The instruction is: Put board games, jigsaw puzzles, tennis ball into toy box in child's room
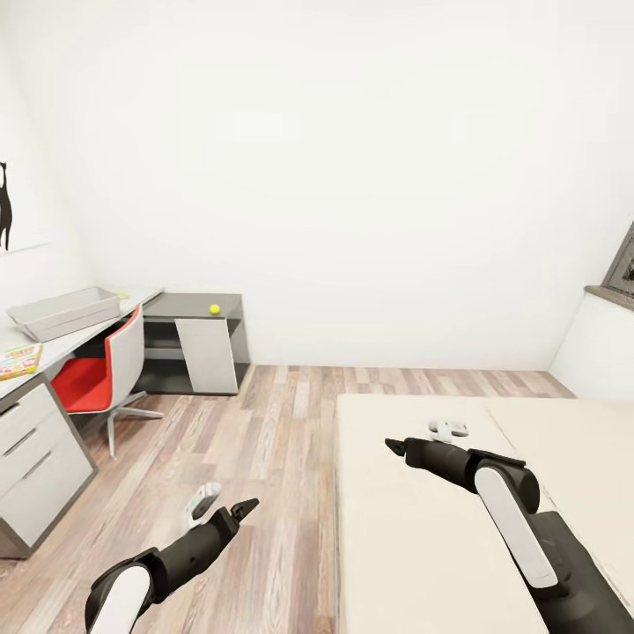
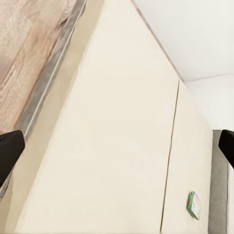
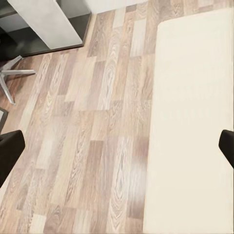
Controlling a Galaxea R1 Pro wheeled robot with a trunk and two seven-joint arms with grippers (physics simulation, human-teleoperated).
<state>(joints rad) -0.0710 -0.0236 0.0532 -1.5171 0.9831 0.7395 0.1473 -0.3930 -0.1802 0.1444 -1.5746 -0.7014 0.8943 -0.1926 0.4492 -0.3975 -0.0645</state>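
Observation:
The light grey toy box (image 1: 66, 313) stands on the pale table (image 1: 53, 348) at the left wall. A colourful flat box (image 1: 19, 360), one of the toys, lies on the table near it. The yellow tennis ball (image 1: 214, 309) rests on the lower dark grey desk (image 1: 194, 306). My left gripper (image 1: 224, 504) hangs open over the floor beside the bed (image 1: 414, 546). In the left wrist view a small green board game (image 2: 195, 204) lies far along the mattress (image 2: 112, 146). My right gripper (image 1: 421, 437) is open and empty above the bed's far left part.
A red and white swivel chair (image 1: 97, 374) stands between the table and the dark desk; its base (image 3: 12, 73) is in the right wrist view. Wood-plank floor (image 1: 264, 458) lies between the desks and the bed. A grey-brown ledge (image 1: 599, 343) is at the right wall.

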